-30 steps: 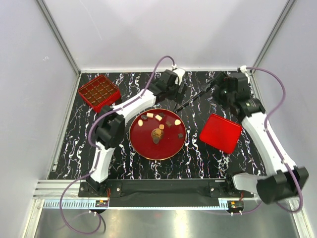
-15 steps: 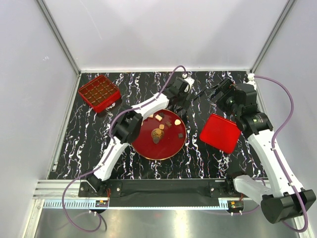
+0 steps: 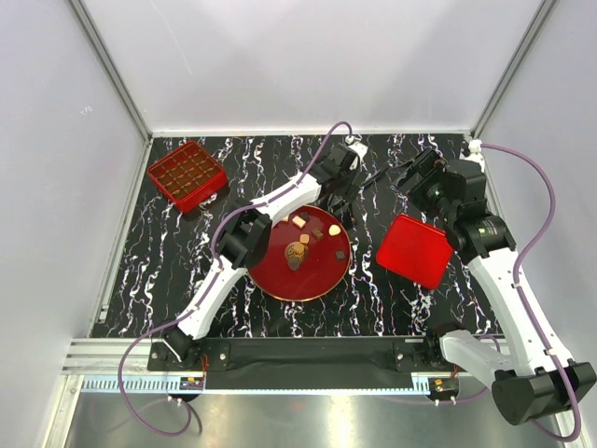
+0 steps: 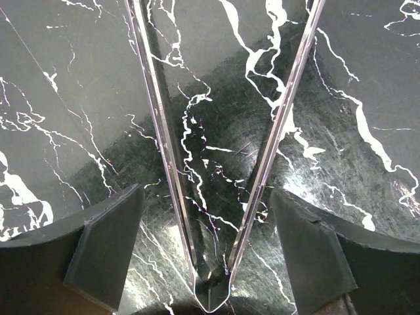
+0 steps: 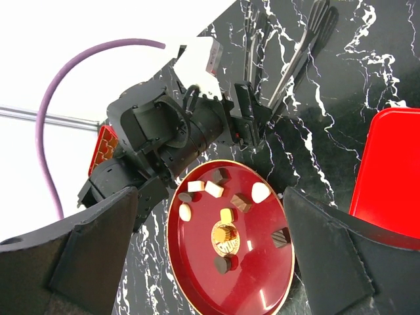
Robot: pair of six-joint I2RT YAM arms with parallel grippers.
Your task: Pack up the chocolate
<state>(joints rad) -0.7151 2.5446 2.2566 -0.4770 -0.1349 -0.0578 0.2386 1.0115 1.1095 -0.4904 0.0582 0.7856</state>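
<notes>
Brown, tan and cream chocolate [image 5: 241, 202] pieces lie scattered on a red plate [image 5: 197, 252] in the middle of a black marble table [image 3: 168, 271], none packed yet. Just past the plate's far edge lie metal tongs [image 4: 165, 151]; the left gripper [image 4: 207, 223] straddles their hinge end, fingers spread and clasping nothing, while the right gripper [image 5: 213, 243] hangs wide and empty above, far right of the plate. For a sound pick-up, the fingers should probably close evenly on both tong arms, centred, without pinching them fully shut.
</notes>
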